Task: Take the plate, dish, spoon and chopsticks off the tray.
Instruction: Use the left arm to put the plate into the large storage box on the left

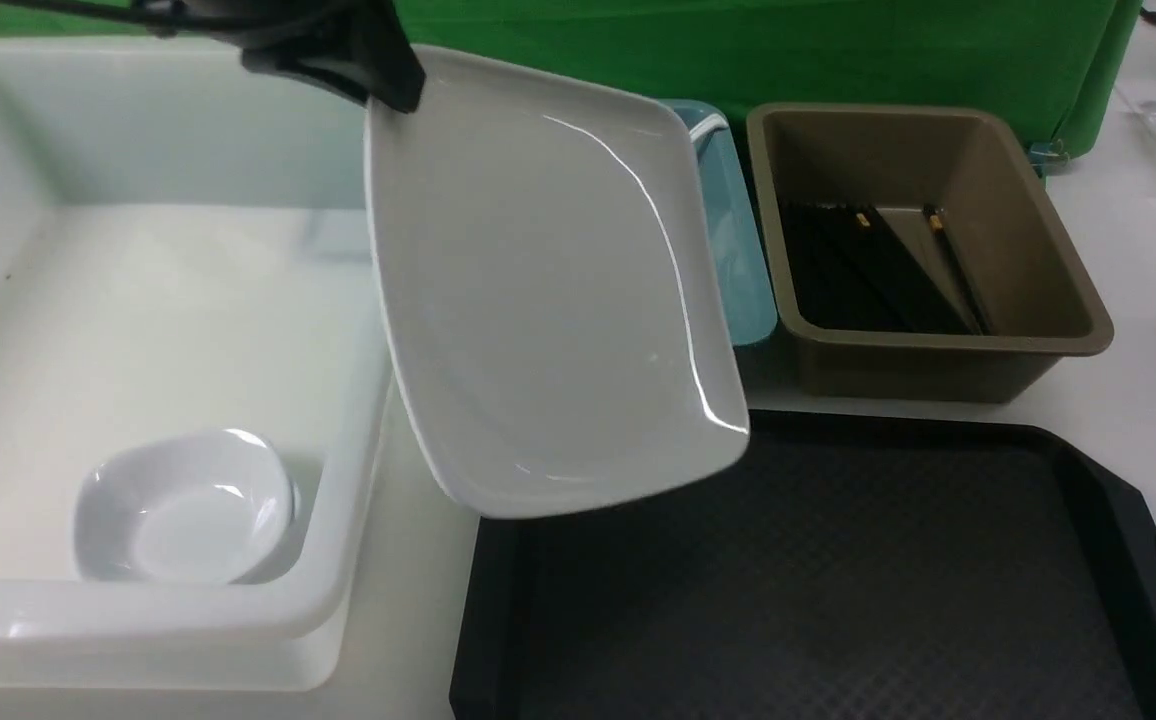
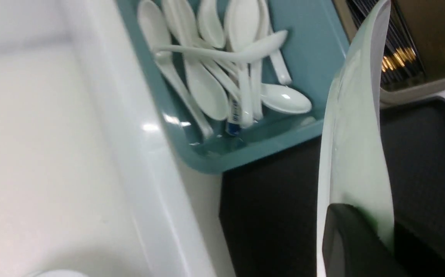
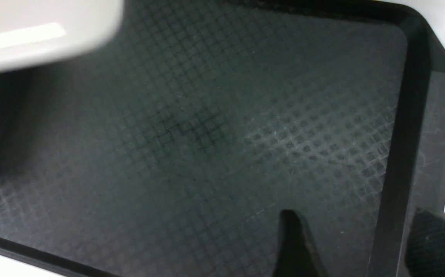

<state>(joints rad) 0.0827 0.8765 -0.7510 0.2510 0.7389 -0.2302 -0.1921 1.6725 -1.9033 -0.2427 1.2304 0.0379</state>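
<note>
Just below the left claw [image 1: 383,80], the plate [image 1: 538,290] is gripped by its rim and hung tilted, lifted clear of the tray [image 1: 838,580]. A sideways carry over the white bin [image 1: 358,400] and a gentle lowering are called for next. The right claw [image 3: 363,242] is seen spread open and empty.

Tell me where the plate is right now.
Front view, left of centre: the plate hangs tilted from the left hand, above the far-left corner of the tray, beside the white tub.
</note>
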